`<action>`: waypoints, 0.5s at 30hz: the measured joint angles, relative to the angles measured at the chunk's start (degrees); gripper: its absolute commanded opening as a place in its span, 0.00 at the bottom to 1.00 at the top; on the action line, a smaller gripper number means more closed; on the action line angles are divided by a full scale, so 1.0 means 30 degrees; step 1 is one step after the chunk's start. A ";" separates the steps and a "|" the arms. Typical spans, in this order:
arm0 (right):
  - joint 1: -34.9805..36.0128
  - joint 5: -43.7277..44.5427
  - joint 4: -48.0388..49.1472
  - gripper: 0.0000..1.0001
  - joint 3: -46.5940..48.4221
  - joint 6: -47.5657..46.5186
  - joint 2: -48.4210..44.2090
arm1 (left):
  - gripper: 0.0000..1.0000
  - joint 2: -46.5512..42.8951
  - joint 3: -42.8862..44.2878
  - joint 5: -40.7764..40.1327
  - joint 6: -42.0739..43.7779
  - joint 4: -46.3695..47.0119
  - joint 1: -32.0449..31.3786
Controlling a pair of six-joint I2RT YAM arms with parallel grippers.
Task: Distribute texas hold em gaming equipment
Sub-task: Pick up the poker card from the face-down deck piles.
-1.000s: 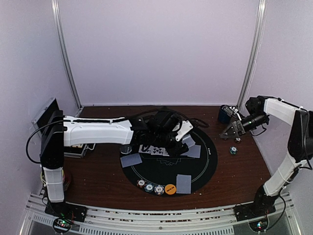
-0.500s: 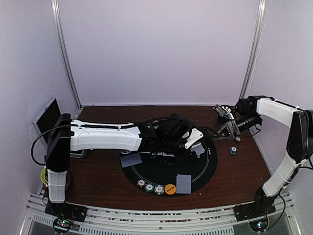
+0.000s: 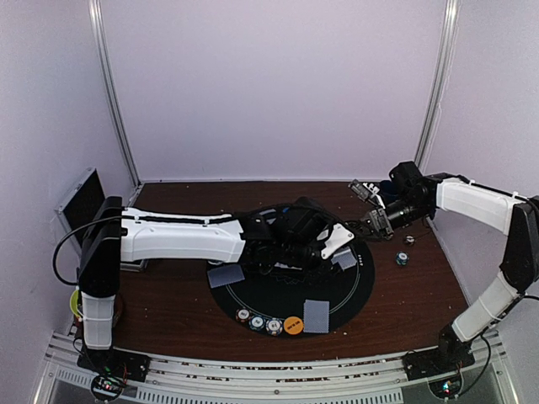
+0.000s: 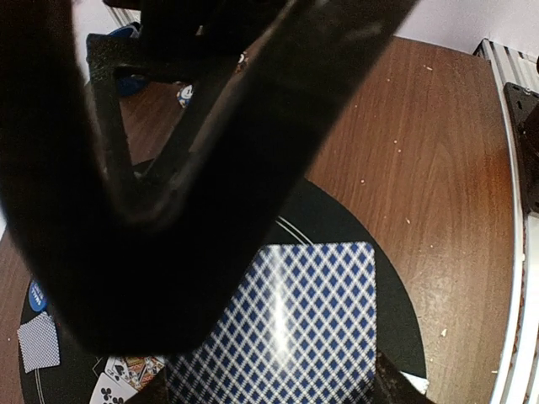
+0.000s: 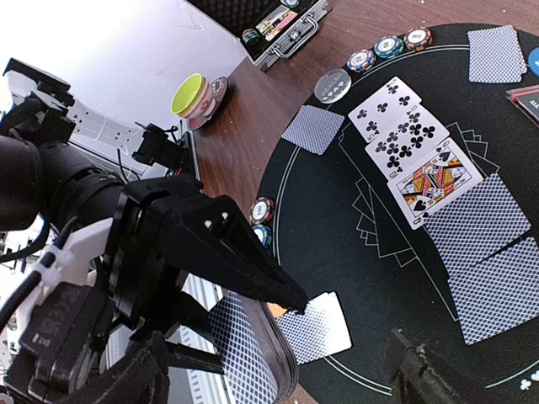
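My left gripper [image 3: 341, 242] reaches across the black round mat [image 3: 362, 286] and is shut on a deck of grey-blue-backed cards [image 4: 286, 328], which also shows in the right wrist view [image 5: 253, 362]. My right gripper [image 3: 370, 220] is open right beside it, its fingers spread on either side of the deck. Three face-up cards [image 5: 404, 143] and several face-down cards [image 5: 480, 227] lie mid-mat. Single face-down cards [image 3: 226, 274] [image 3: 317, 316], three striped chips [image 3: 257, 321] and an orange button [image 3: 293, 325] lie at the near rim. A blue button [image 4: 38, 295] lies on the mat.
A loose chip [image 3: 402, 259] lies on the wood right of the mat. A yellow-green bowl [image 5: 192, 94] and an open chip case [image 5: 278, 25] stand at the table's left side. The side walls are close.
My left gripper has carried the deck to the right, to the mat's right edge. My right gripper has swung left from the back right corner to meet it.
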 measured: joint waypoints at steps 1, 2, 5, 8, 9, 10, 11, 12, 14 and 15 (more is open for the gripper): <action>0.0131 0.0051 0.0168 0.86 -0.0007 0.0240 0.0022 | 0.59 0.0000 0.0000 0.0000 0.0029 0.0000 -0.0029; 0.0211 0.0087 0.0255 0.85 -0.0007 0.0335 0.0051 | 0.59 0.0000 0.0000 -0.0007 0.0044 0.0007 -0.0051; 0.0342 0.0117 0.0270 0.82 -0.0007 0.0306 0.0372 | 0.59 0.0000 -0.0058 -0.0022 0.0066 0.0248 -0.0087; 0.0386 0.0095 -0.0051 0.78 0.0000 -0.0109 0.0940 | 0.59 -0.0007 -0.0153 -0.0080 0.0073 0.0466 -0.0087; 0.0408 0.0066 -0.0284 0.77 0.0000 -0.0342 0.1144 | 0.59 -0.0007 -0.0182 -0.0109 0.0080 0.0517 -0.0087; 0.0430 0.0029 -0.0612 0.76 0.0015 -0.0670 0.1384 | 0.59 -0.0007 -0.0226 -0.0124 0.0095 0.0546 -0.0087; 0.0459 -0.0007 -0.0925 0.75 0.0022 -0.1013 0.1603 | 0.59 -0.0007 -0.0270 -0.0175 0.0117 0.0554 -0.0087; 0.0488 -0.0051 -0.1217 0.74 0.0044 -0.1304 0.1785 | 0.59 -0.0007 -0.0306 -0.0182 0.0131 0.0554 -0.0087; 0.0605 -0.0087 -0.1800 0.72 0.0058 -0.1843 0.2157 | 0.59 -0.0007 -0.0379 -0.0262 0.0138 0.0554 -0.0087; 0.0678 -0.0102 -0.2018 0.71 0.0058 -0.2047 0.2288 | 0.59 -0.0007 -0.0401 -0.0299 0.0146 0.0546 -0.0087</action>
